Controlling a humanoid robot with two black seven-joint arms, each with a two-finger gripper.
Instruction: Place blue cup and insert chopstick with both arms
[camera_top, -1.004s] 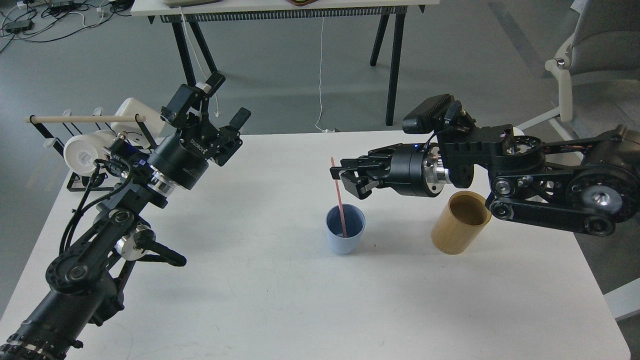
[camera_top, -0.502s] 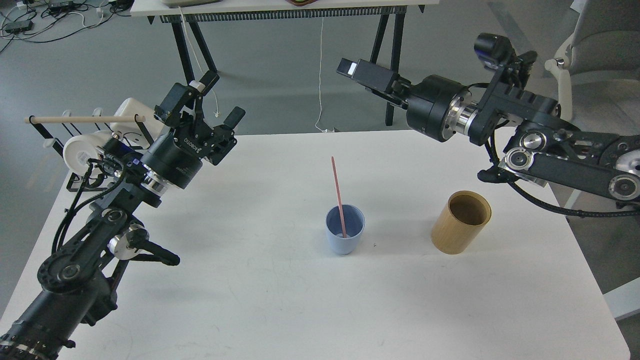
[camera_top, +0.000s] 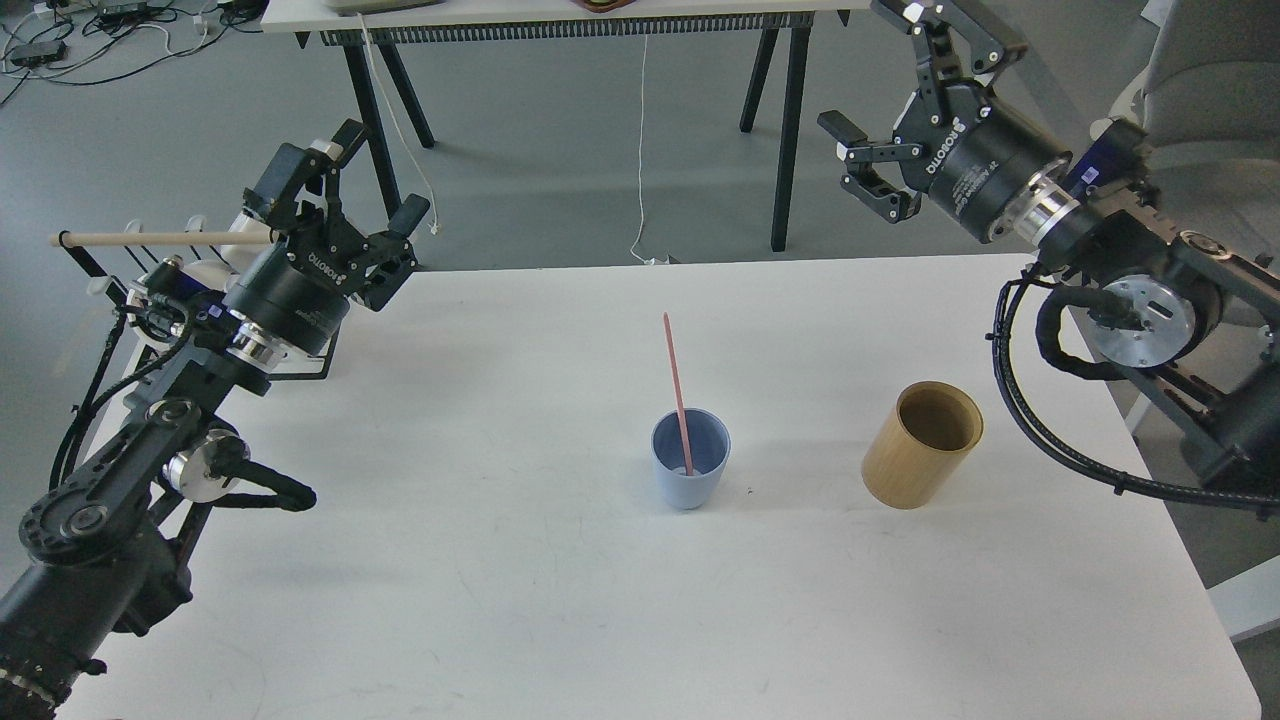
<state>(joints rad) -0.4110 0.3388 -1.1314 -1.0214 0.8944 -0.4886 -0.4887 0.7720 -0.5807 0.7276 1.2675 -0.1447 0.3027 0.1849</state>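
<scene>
The pale blue cup (camera_top: 690, 468) stands upright near the middle of the white table (camera_top: 560, 600). The thin pink chopstick (camera_top: 675, 375) stands inside it, leaning up and to the left. My left gripper (camera_top: 345, 195) is open and empty, raised over the table's back left corner, far from the cup. My right gripper (camera_top: 905, 95) is open and empty, raised high beyond the table's back right edge, well away from the cup.
A tan wooden cylinder (camera_top: 922, 444) stands right of the cup. A black wire rack with a pale wooden rod (camera_top: 160, 238) and white mugs (camera_top: 165, 285) sits at the back left behind my left arm. A second table's legs (camera_top: 790, 130) and a chair (camera_top: 1200, 80) stand behind.
My right gripper let go of the chopstick, which stays in the cup, and swung up and back to the right. My left arm drew back to the left.
</scene>
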